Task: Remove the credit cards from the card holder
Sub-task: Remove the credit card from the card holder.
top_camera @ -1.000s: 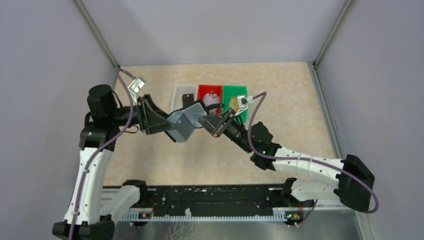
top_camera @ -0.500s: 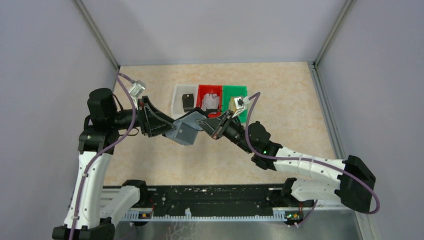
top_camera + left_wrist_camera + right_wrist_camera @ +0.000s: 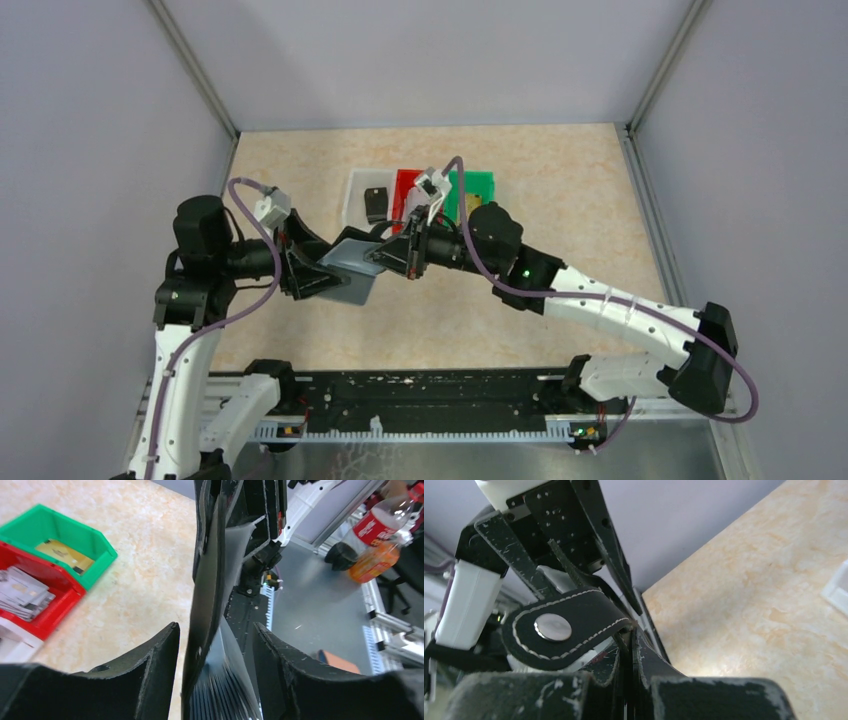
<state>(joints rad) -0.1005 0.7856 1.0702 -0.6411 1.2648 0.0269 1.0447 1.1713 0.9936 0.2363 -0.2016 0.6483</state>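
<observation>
Nearest the bases, the two arms (image 3: 600, 310) reach in toward each other over the tabletop (image 3: 570, 210). They meet in the middle and the right one alone holds the card holder (image 3: 350, 268) up in the air between them. It does not touch the tabletop.

The left tool (image 3: 215, 630) has its two fingers (image 3: 150, 665) wide apart, one on each side of the card holder. The fat, fanned-out part of the holder sits in the gap, but the fingers are still closing, so this tool does not grip it yet.

The right tool (image 3: 390, 256) comes from the other side. Its fingers are pressed tight together and pinch a thin black edge of the card holder. The strap (image 3: 584, 611) with its round shiny button (image 3: 552, 627) curls over just beside that pinch. The holder is pulled open, and see-through pockets (image 3: 245, 535) show inside. It is too hard to tell if a card is in them.

Farther back, three bins sit side by side on the tabletop. The white bin (image 3: 352, 190) on the left has a black card (image 3: 375, 204) in it. The red bin (image 3: 403, 180) in the middle holds silvery cards (image 3: 20, 592). The green bin (image 3: 480, 186) on the right has a gold card (image 3: 62, 555) lying flat.
</observation>
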